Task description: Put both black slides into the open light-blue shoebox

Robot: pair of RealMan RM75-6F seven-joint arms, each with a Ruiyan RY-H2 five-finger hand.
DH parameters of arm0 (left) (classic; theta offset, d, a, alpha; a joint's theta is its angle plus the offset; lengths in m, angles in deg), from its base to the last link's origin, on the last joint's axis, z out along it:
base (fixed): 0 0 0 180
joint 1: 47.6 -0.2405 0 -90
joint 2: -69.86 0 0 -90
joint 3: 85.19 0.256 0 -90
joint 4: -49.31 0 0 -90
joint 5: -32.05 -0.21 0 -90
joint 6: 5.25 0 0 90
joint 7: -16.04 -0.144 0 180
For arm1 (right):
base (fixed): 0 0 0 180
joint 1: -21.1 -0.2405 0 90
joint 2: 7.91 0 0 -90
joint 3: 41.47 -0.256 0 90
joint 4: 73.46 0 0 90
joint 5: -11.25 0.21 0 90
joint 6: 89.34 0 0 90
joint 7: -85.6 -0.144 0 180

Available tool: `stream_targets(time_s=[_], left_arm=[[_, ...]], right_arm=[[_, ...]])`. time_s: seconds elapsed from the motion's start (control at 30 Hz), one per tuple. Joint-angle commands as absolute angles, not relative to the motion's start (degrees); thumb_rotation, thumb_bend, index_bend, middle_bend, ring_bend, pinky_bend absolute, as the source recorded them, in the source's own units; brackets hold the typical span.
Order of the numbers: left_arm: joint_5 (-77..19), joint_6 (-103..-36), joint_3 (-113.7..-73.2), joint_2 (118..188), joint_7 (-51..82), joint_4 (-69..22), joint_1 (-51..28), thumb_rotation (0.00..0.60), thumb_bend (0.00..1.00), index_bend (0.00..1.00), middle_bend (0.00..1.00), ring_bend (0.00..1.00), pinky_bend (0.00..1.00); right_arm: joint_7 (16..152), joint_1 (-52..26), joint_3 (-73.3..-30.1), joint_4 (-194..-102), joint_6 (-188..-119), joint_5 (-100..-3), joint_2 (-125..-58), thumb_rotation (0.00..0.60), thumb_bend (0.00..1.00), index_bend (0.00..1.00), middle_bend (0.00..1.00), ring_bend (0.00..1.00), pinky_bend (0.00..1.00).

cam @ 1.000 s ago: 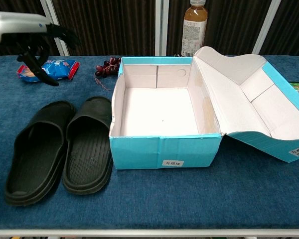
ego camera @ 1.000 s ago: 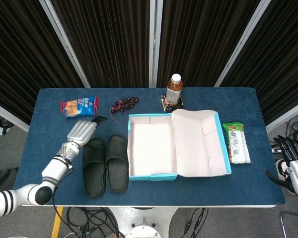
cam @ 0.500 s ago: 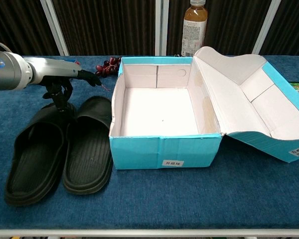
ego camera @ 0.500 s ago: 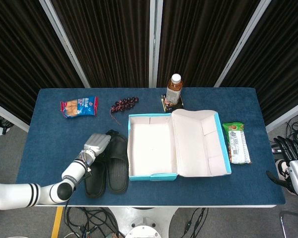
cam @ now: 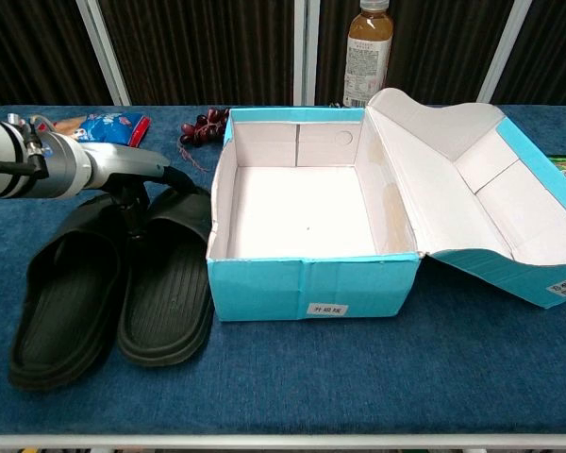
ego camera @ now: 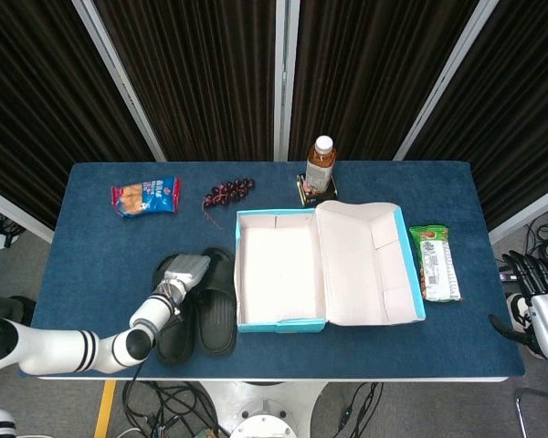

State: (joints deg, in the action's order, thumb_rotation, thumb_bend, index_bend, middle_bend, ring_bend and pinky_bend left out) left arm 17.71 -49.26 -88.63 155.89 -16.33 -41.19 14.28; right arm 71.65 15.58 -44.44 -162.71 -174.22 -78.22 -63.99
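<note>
Nearest the robot, two black slides lie side by side on the blue table [ego camera: 91, 246], toes pointing to 12 o'clock: the left slide [cam: 66, 307] and the right slide [cam: 165, 288], touching along their inner edges. The left hand [ego camera: 184, 272] rests over the toe straps where the two meet; its fingers [cam: 132, 203] reach down between the straps, though whether they pinch either strap cannot be told. At 3 o'clock of the right slide, just beside it, stands the shoebox [ego camera: 279, 321], open, its lid [ego camera: 370, 265] folded back toward 3 o'clock. At 3 o'clock of the lid lies a green packet [ego camera: 436, 263]. The right hand [ego camera: 541, 315] hangs off the table's edge at 4 o'clock, fingers apart and pointing forward, holding nothing. Farthest, from 10 to 12 o'clock: a snack bag [ego camera: 146, 196], grapes [ego camera: 228, 192], and a bottle [ego camera: 321, 166].
</note>
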Motion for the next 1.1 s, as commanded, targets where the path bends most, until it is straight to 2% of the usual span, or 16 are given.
stream_targets(time_s=[0.03, 0.1, 0.13, 0.33, 0.8, 0.93, 1.1], left_arm=[[18.4, -51.4, -88.1, 157.5, -16.2, -40.1, 14.5, 0.600, 0.04, 0.34, 0.27, 0.76, 0.80], [18.0, -52.0, -87.9, 158.1, -16.0, -39.8, 14.4, 0.600, 0.08, 0.41, 0.36, 0.80, 0.82], [17.9, -52.1, -87.7, 158.1, -16.1, -39.9, 14.4, 0.600, 0.10, 0.42, 0.37, 0.81, 0.83], [15.1, -53.5, -88.9, 156.1, -14.1, -42.5, 13.3, 0.600, 0.16, 0.43, 0.40, 0.83, 0.84], [1.9, -61.1, -94.1, 145.9, -2.5, -50.8, 5.2, 0.600, 0.16, 0.43, 0.41, 0.82, 0.83], [-3.2, -63.0, -96.2, 142.9, 3.3, -51.2, 1.8, 0.600, 0.16, 0.43, 0.41, 0.82, 0.83], [-13.3, -62.2, -102.2, 144.1, 20.2, -47.1, -2.3, 0.600, 0.16, 0.43, 0.41, 0.79, 0.82]], right_arm=[[71.6, 15.6, -44.4, -162.7, -174.2, -78.1, -64.0, 0.600, 0.12, 0.00, 0.05, 0.00, 0.00], [71.5, 15.6, -44.4, -162.6, -174.3, -78.2, -64.1, 0.600, 0.12, 0.00, 0.05, 0.00, 0.00], [71.5, 15.6, -44.4, -162.6, -174.3, -78.2, -64.1, 0.600, 0.12, 0.00, 0.05, 0.00, 0.00], [71.5, 15.6, -44.6, -162.5, -174.6, -78.3, -64.1, 0.600, 0.12, 0.00, 0.05, 0.00, 0.00], [71.7, 15.5, -44.7, -162.6, -175.0, -78.7, -64.0, 0.600, 0.12, 0.00, 0.05, 0.00, 0.00], [72.2, 15.4, -44.8, -163.0, -175.1, -78.9, -63.7, 0.600, 0.12, 0.00, 0.05, 0.00, 0.00], [73.2, 15.2, -44.8, -163.9, -174.9, -78.8, -63.2, 0.600, 0.12, 0.00, 0.05, 0.00, 0.00]])
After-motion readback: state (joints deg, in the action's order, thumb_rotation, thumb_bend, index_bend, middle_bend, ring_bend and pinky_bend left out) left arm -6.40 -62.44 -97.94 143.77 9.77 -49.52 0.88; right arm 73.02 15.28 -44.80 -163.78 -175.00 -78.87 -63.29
